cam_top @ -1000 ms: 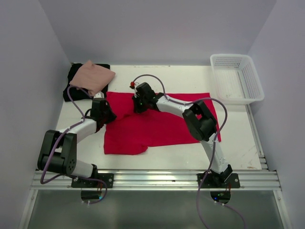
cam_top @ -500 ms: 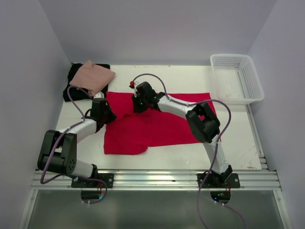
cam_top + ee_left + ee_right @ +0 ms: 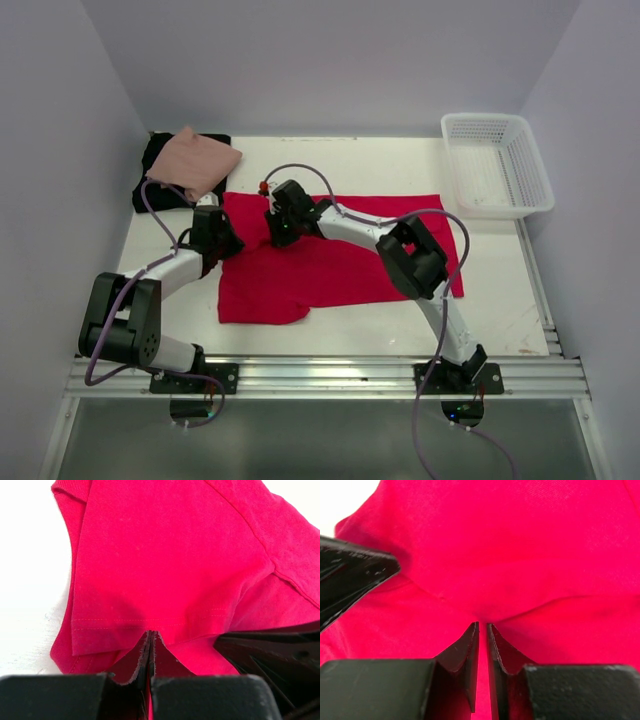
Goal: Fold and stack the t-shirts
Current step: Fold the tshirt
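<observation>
Red t-shirt [image 3: 170, 555] hem is under the shut left gripper [image 3: 150, 635]. Right gripper [image 3: 483, 626] is seen slightly parted, cloth just ahead.

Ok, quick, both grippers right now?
Left gripper: shut over the red t-shirt.
Right gripper: jaws a slit apart at the red t-shirt; grip cannot be told.

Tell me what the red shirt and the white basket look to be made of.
Red shirt: soft knit cloth, probably cotton, matte. It shows a stitched hem, sleeve seams and soft creases.
Basket: white moulded plastic by the look, with stiff, even lattice walls and a plain rim. It is too small here to judge its sheen.
</observation>
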Robot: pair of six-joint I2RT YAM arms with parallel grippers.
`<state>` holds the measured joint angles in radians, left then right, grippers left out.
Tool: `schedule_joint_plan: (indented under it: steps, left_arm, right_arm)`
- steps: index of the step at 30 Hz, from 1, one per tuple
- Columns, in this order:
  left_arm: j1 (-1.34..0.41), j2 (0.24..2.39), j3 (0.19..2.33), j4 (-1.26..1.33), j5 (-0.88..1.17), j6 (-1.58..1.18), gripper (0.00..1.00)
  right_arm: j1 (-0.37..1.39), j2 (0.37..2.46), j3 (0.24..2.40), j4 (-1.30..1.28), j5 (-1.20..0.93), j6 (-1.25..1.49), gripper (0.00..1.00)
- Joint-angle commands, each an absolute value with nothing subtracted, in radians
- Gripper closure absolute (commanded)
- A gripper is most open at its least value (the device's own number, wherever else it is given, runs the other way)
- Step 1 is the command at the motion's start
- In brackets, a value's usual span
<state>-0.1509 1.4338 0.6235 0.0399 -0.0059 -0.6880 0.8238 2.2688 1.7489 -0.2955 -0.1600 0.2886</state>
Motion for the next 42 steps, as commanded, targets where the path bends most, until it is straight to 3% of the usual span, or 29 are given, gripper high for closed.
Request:
schedule_joint_plan:
  steps: [1, 15, 22, 29, 42]
  left_arm:
    - [-0.146, 1.417, 0.607, 0.089, -0.006, -0.695, 1.00]
    - [-0.144, 1.414, 0.606, 0.087, -0.005, -0.690, 1.00]
    - [-0.144, 1.419, 0.607, 0.090, -0.005, -0.689, 1.00]
    - [-0.143, 1.430, 0.607, 0.095, -0.005, -0.692, 1.00]
    - [-0.138, 1.424, 0.604, 0.092, -0.006, -0.690, 1.00]
  right_arm:
    - [0.821, 2.295, 1.824, -0.321, -0.167, 0.282, 0.85]
    - [0.821, 2.401, 2.028, -0.406, -0.120, 0.256, 0.84]
    - [0.821, 2.416, 2.072, -0.454, -0.037, 0.241, 0.77]
    - [0.821, 2.421, 2.071, -0.477, -0.003, 0.236, 0.71]
    - [0.821, 2.353, 1.961, -0.448, 0.061, 0.236, 0.70]
